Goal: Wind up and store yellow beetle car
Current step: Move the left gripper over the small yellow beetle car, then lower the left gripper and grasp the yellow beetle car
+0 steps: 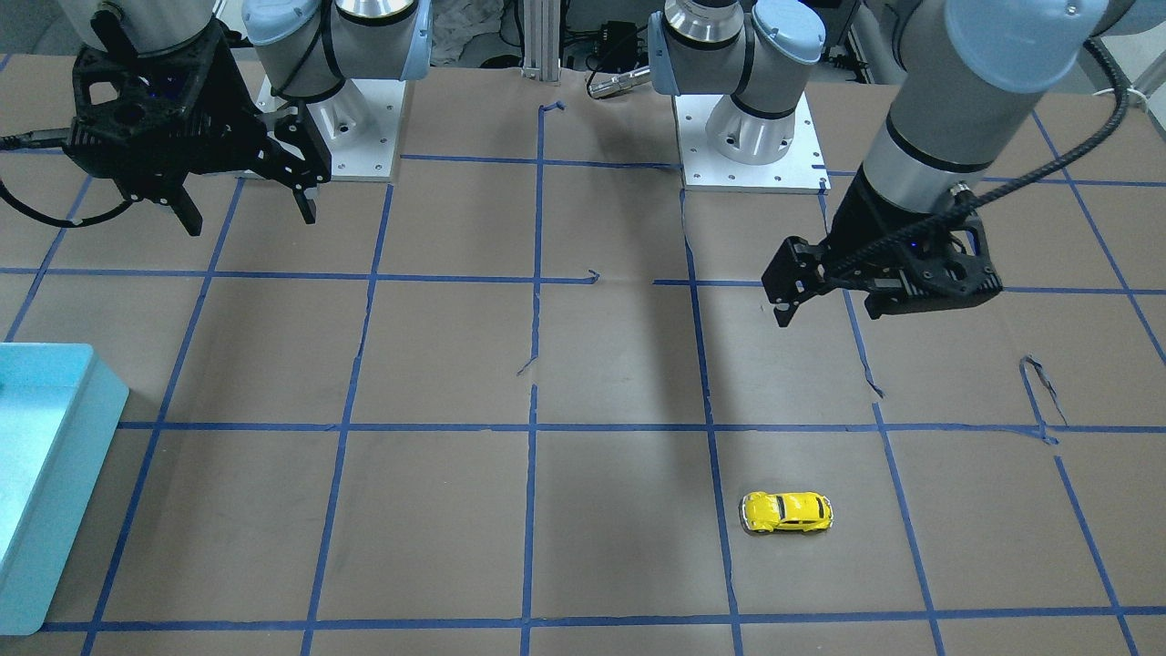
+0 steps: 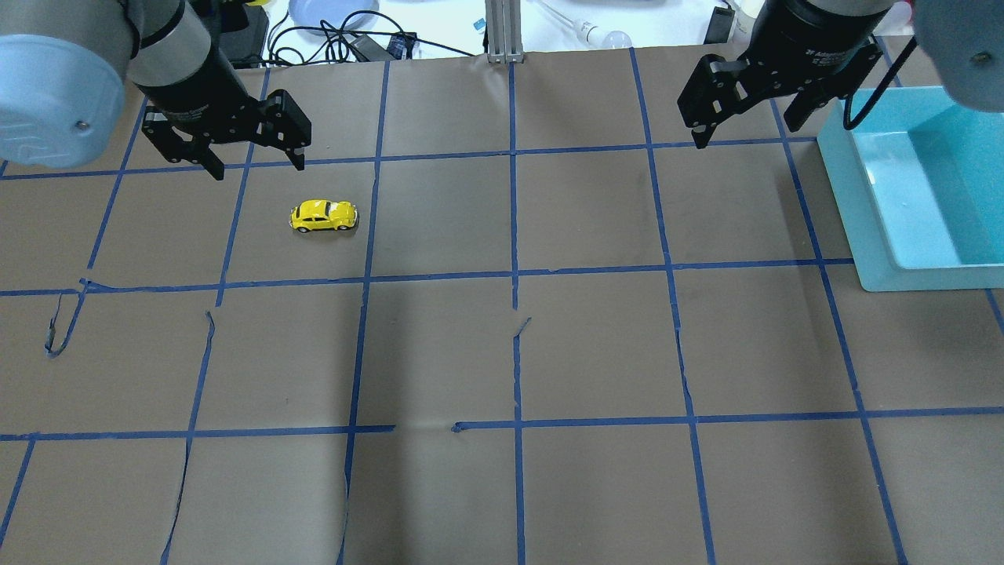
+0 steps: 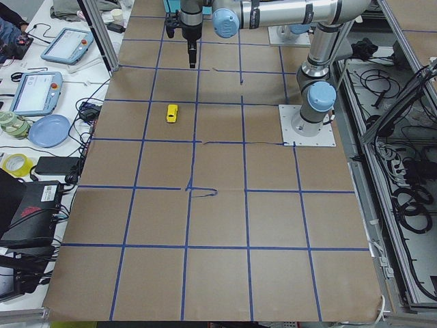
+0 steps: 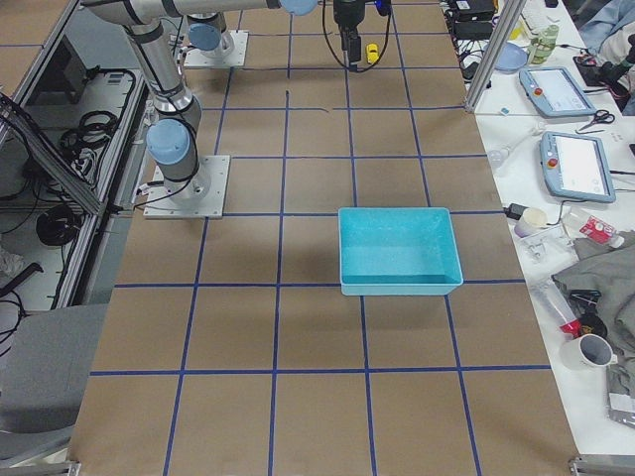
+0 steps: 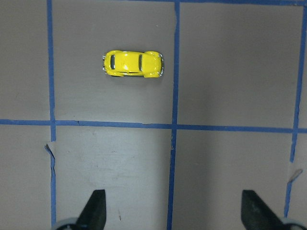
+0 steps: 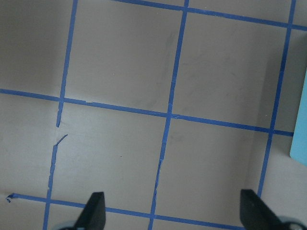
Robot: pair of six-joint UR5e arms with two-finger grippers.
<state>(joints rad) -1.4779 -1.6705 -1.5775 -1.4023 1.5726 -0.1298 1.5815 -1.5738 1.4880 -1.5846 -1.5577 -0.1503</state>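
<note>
The yellow beetle car (image 2: 323, 216) stands on its wheels on the brown paper table, on my left half. It also shows in the front view (image 1: 786, 512) and in the left wrist view (image 5: 133, 63). My left gripper (image 2: 257, 166) hangs open and empty above the table, a little short of and to the left of the car; it shows in the front view (image 1: 827, 312) too. Its fingertips (image 5: 94, 206) frame bare paper, apart from the car. My right gripper (image 2: 743, 133) is open and empty, raised next to the bin, and appears in the front view (image 1: 251, 221).
A light blue bin (image 2: 916, 196) stands at the table's right side, seen also in the front view (image 1: 55, 456) and the right view (image 4: 397, 250). Blue tape lines grid the paper, with some torn strips (image 2: 64, 329). Arm bases (image 1: 751, 137) stand at the robot's edge.
</note>
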